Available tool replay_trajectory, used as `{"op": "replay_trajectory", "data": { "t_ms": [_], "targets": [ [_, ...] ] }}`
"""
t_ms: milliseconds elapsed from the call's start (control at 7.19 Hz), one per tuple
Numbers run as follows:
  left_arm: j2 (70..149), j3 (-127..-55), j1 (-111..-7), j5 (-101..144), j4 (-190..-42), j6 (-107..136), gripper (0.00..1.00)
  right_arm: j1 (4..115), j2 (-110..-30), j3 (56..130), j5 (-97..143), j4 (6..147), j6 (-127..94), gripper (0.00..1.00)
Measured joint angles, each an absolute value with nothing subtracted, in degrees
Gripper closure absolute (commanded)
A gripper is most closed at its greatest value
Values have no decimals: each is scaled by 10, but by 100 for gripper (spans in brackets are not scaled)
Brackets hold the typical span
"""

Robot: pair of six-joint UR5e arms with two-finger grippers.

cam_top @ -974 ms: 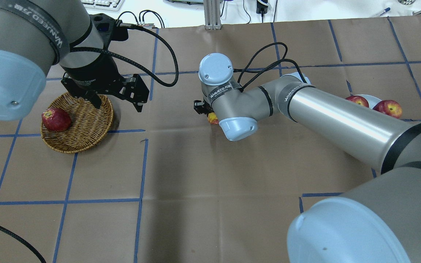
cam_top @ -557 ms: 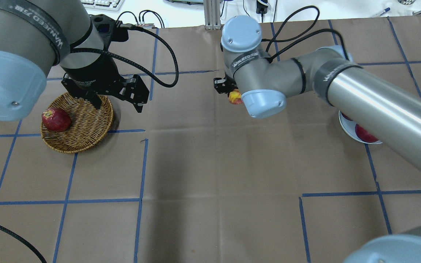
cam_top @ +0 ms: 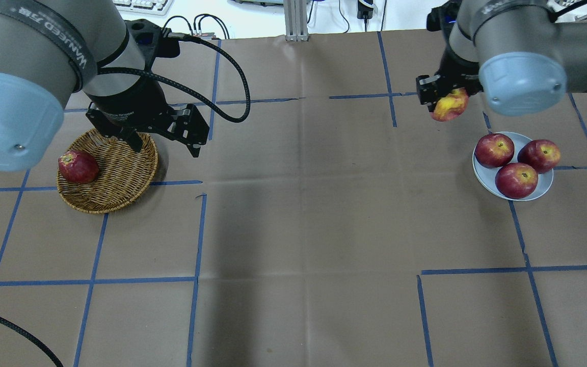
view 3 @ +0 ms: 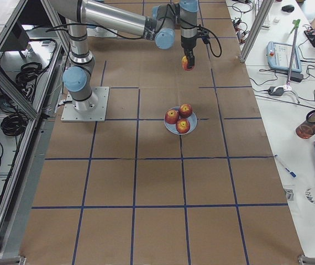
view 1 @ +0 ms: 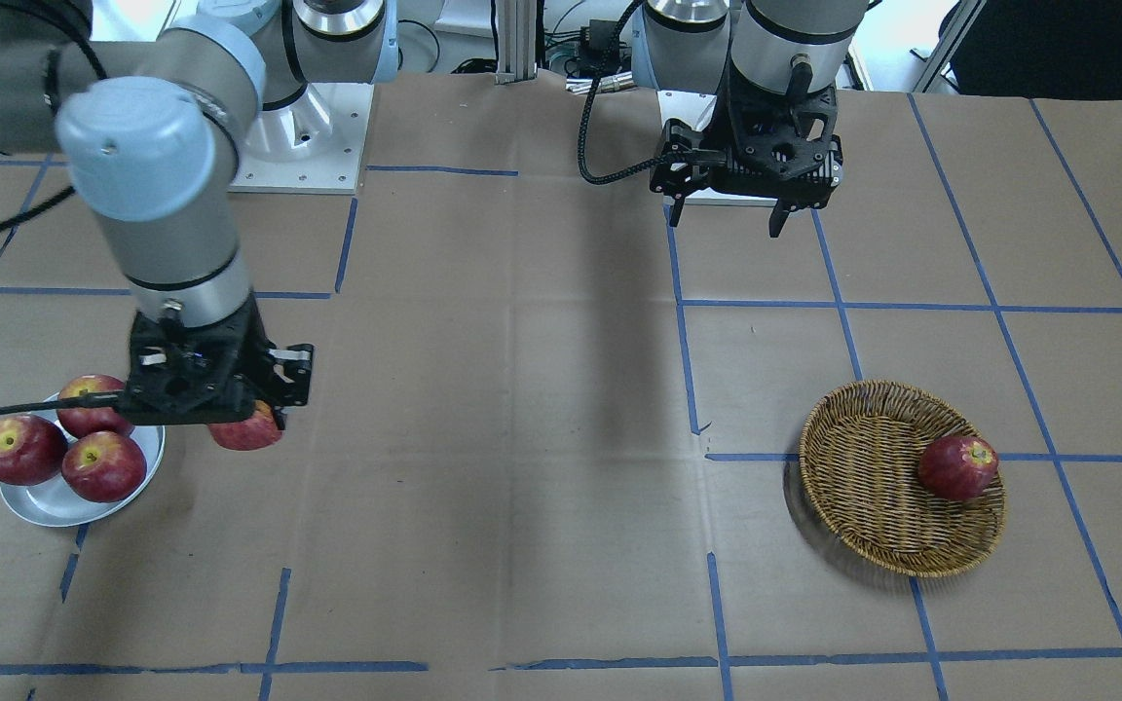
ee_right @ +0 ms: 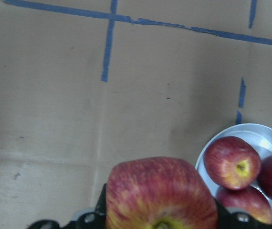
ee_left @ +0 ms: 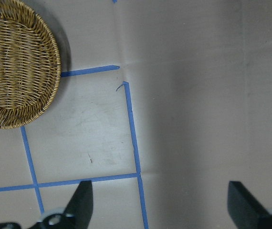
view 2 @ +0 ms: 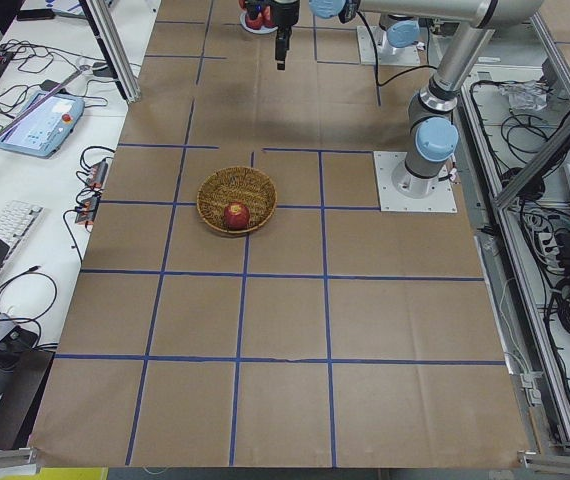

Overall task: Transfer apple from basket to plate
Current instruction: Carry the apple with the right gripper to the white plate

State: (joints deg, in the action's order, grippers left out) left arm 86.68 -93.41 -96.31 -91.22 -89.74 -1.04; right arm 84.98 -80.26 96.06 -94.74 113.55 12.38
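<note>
My right gripper point(cam_top: 449, 101) is shut on the pale pinkish-red and yellow apple point(cam_top: 450, 105) and holds it in the air, just beyond the far left side of the grey-white plate point(cam_top: 479, 169). The apple fills the bottom of the right wrist view point(ee_right: 161, 193), with the plate point(ee_right: 269, 136) at the lower right. In the front view the apple point(view 1: 246, 430) hangs beside the plate point(view 1: 40, 506). My left gripper point(cam_top: 167, 149) is open and empty, high above the table just off the near right rim of the wicker basket point(cam_top: 120, 171).
Three dark red apples point(cam_top: 516, 180) lie on the plate. One dark red apple point(cam_top: 78, 166) lies in the basket's left side. Blue tape lines cross the brown paper table. My left arm's black cable point(cam_top: 232, 76) loops beside the gripper.
My right arm has swung to the right and farther back with the pale apple, from the table's middle to beside the plate. The left arm has not moved.
</note>
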Motion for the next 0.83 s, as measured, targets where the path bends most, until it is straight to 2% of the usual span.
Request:
{"op": "replay_trajectory", "data": {
  "t_ms": [835],
  "targets": [
    [865,-935,-963,-912,-897,-11,1,661,-799,1023,-905,1153,303,51]
  ]
}}
